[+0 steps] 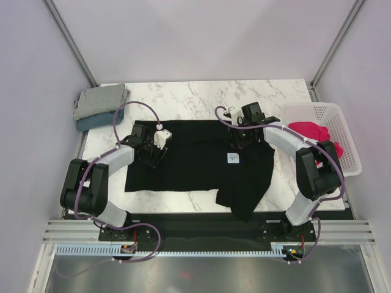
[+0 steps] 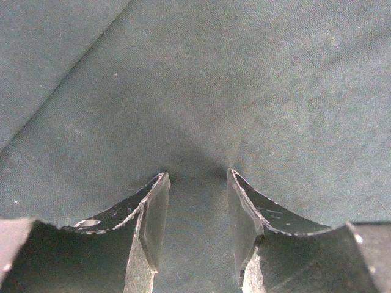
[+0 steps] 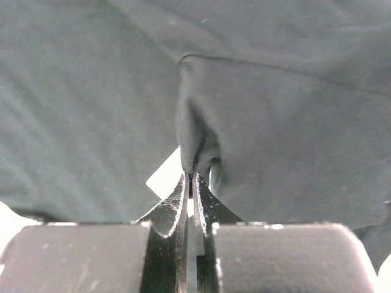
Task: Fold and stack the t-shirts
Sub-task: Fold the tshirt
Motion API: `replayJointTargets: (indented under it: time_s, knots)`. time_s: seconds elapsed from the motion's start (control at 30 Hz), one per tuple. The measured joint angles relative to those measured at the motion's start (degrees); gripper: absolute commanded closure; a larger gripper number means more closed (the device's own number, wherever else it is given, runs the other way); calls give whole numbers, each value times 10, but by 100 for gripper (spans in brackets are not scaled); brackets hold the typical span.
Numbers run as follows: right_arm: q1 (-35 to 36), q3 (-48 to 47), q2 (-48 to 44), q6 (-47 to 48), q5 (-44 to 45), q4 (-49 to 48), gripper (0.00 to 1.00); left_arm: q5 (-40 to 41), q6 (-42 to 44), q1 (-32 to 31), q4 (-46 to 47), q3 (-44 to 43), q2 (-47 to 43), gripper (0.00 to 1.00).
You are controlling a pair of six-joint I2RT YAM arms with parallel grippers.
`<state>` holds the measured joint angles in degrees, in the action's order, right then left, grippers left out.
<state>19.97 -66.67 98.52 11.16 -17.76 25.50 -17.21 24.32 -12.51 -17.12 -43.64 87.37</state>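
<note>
Right gripper (image 3: 194, 177) first: jaws squeezed almost together on a small raised pucker of the black t-shirt (image 1: 195, 155). It's a thin pinch, right at the fingertips. That's the worry. If it has only the top layer, or the cloth slides out of those tips as it lifts, this side drops and the fold comes out crooked.

Over to the left gripper (image 2: 197, 177): jaws apart, tips pressed down into the same shirt, dimpling it, with flat fabric lying between the fingers (image 2: 153, 207) and nothing pinched. If the right lifts before the left closes, the shirt gets dragged from one end and bunches up.

Outward now. The black shirt is spread across the middle of the marble table (image 1: 201, 97), its small white tag (image 1: 233, 158) just in front of the right gripper. One lower corner trails toward the near edge, so it could snag or hang off during a fold.

Both arms reach forward and inward from their bases, elbows out, wrists pitched down onto the cloth. The left is near the shirt's left end and the right at the far edge, right of centre.

The grey t-shirt (image 1: 101, 99) sits stacked on the dusty blue t-shirt (image 1: 91, 122) at the far-left corner, and the pink-red t-shirt (image 1: 308, 131) is in the white basket (image 1: 342, 122) on the right
</note>
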Motion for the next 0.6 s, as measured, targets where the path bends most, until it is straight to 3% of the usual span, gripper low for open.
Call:
replayJointTargets:
  time_s: [0.4, 0.43, 0.47, 0.6]
  knots:
    - [6, -18, 2, 17, -84, 80, 94, 5, 0, -1, 0, 0, -1, 50]
    - [6, -24, 2, 22, -96, 90, 92, 6, 0, -1, 0, 0, -1, 50]
    - [6, -31, 3, 26, -107, 100, 80, 6, 0, -1, 0, 0, -1, 50]
    - [6, -54, 11, 45, -139, 135, 60, 6, 0, -1, 0, 0, -1, 50]
